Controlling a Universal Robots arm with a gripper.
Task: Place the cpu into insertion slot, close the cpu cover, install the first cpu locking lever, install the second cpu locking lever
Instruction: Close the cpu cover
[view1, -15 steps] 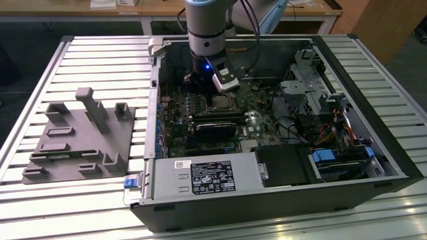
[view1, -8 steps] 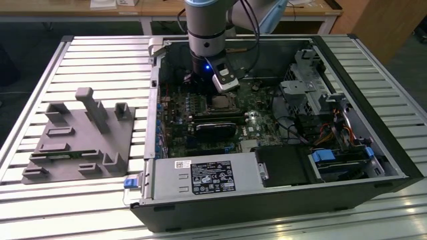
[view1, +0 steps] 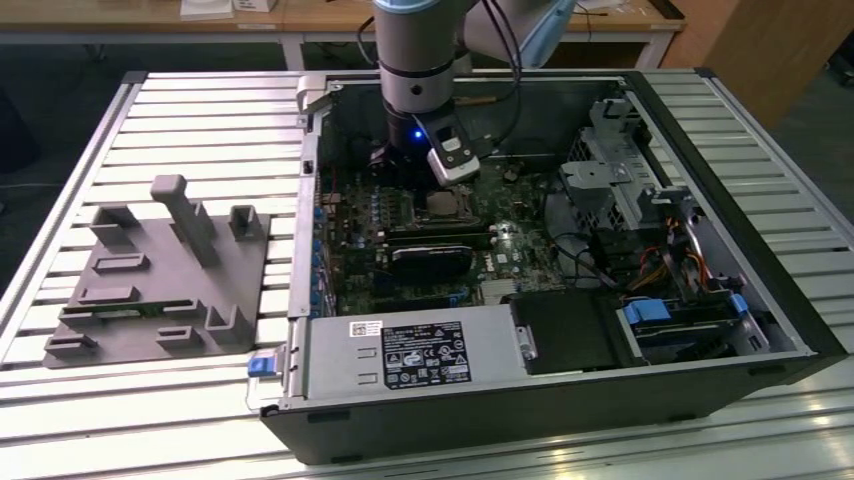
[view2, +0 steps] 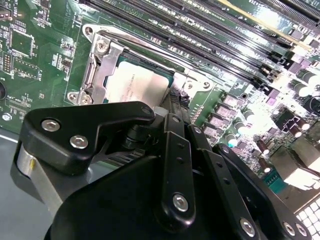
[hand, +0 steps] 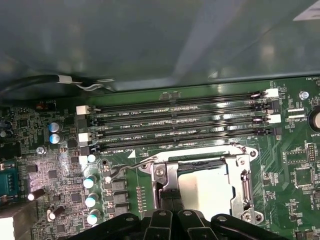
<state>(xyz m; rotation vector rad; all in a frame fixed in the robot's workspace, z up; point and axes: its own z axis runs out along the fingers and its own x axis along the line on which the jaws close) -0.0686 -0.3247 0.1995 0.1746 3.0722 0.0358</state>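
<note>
The cpu (hand: 206, 186) lies flat in the insertion slot (hand: 246, 181), its pale metal face up. It also appears in the second wrist view as the cpu (view2: 134, 84). The silvery cpu cover (hand: 169, 174) is folded down around the cpu's face, seen also as the cpu cover (view2: 106, 61). A thin wire locking lever (hand: 125, 170) juts out sideways from the socket corner. My gripper (hand: 170, 202) hangs just over the socket's edge with its black fingers (view2: 175, 100) together. Nothing shows between them. In the exterior view the gripper (view1: 445, 188) stands inside the open case, above the socket (view1: 443, 206).
Long black memory slots (hand: 180, 125) run beside the socket. Capacitors (hand: 90, 182) stand near the lever. A black cable (hand: 40, 80) crosses the case wall. A power supply (view1: 400, 355) and a drive cage (view1: 614, 170) crowd the case. A grey fixture (view1: 160, 270) sits on the slatted table.
</note>
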